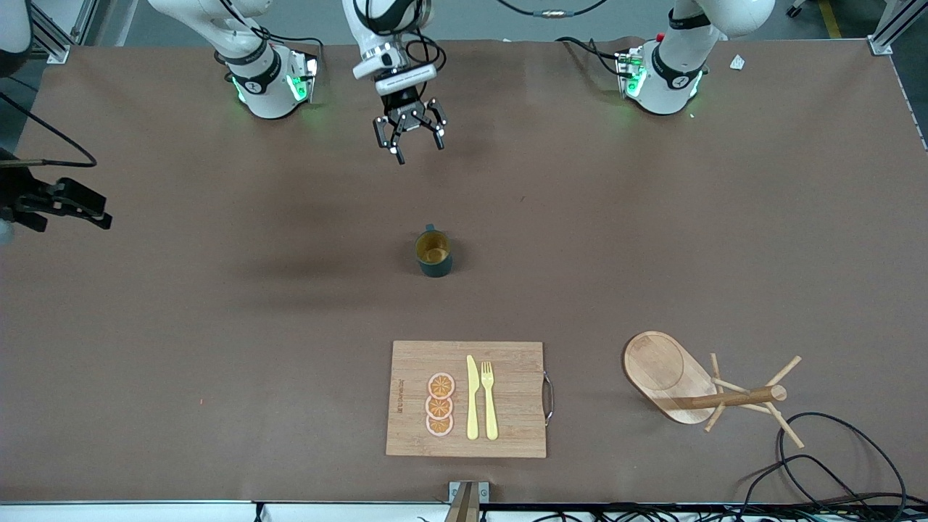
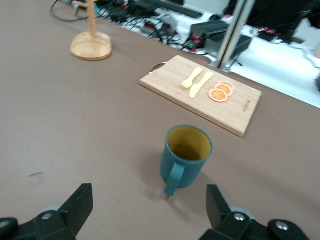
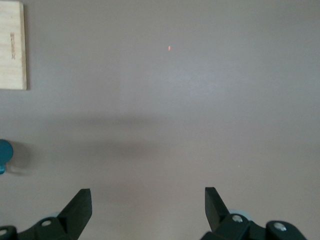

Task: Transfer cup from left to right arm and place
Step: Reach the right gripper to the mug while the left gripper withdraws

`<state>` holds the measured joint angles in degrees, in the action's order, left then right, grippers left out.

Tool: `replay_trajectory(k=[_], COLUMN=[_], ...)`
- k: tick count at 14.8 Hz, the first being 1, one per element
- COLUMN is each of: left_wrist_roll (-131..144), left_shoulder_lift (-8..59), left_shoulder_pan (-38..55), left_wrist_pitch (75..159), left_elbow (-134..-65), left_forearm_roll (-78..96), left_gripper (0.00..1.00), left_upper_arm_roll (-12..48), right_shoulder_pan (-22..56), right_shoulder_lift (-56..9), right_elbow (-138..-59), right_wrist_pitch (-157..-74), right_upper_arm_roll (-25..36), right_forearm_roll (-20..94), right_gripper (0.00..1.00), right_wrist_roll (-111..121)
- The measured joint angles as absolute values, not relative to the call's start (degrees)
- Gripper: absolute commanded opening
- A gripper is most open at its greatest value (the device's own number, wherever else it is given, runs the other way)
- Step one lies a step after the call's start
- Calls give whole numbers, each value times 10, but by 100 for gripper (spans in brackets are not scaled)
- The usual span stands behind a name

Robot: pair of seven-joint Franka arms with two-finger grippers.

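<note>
Cup (image 1: 433, 253), dark teal with an ochre inside, stands upright on the bare brown table (image 1: 217, 326) near its middle, touched by nothing, its handle turned toward the robots' bases. Nearest the front camera lies the wooden cutting board (image 1: 515, 428), carrying three orange slices (image 1: 439, 404), a pale yellow knife (image 1: 472, 399) and a matching fork (image 1: 489, 399). A mark is burned in along the board's edge toward the right arm's end, but it cannot be read. Beside the board, toward the left arm's end, stands a wooden mug tree (image 1: 670, 377). The cup sits farther from the camera than the board, well apart from it. The left gripper (image 1: 419, 151) hangs over the table between the cup and the bases. Its fingers (image 2: 80, 205) are spread wide and hold nothing, and the cup shows between them in the left wrist view without touching them. The right gripper (image 3: 147, 195) hovers over bare table toward the right arm's end, fingers (image 3: 80, 202) likewise wide apart and empty, with the cup only at the edge of the right wrist view.
</note>
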<state>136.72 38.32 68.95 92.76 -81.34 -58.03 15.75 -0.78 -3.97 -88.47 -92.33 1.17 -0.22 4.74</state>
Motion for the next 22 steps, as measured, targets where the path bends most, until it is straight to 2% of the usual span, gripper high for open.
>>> replay_trajectory(k=[4, 7, 10, 14, 18, 22], left_wrist_roll=[1263, 1171, 1078, 951, 812, 661], left_shoulder_lift=[303, 270, 264, 264, 262, 237], left_shoulder_pan=[599, 499, 408, 307, 221, 151], left_wrist_pitch=[926, 927, 929, 937, 943, 943], left_elbow=[-813, -813, -812, -806, -768, -754], left_forearm_roll=[-463, -401, -367, -327, -270, -224], left_gripper=[100, 100, 100, 100, 100, 100], left_upper_arm_roll=[155, 153, 153, 153, 156, 157], right_shoulder_pan=[34, 60, 102, 207, 313, 366], right_shoulder_lift=[-50, -64, -83, -115, -174, -234], right_elbow=[-925, -961, -1001, -1078, -1088, -1089], right_wrist_pitch=[-948, -979, -1037, -1148, -1229, -1309], right_upper_arm_roll=[10, 9, 7, 4, 3, 4], right_forearm_roll=[-2, 11, 35, 57, 68, 73], right_gripper=[100, 100, 100, 100, 100, 100], right_wrist_roll=[40, 10, -63, -197, -299, -338])
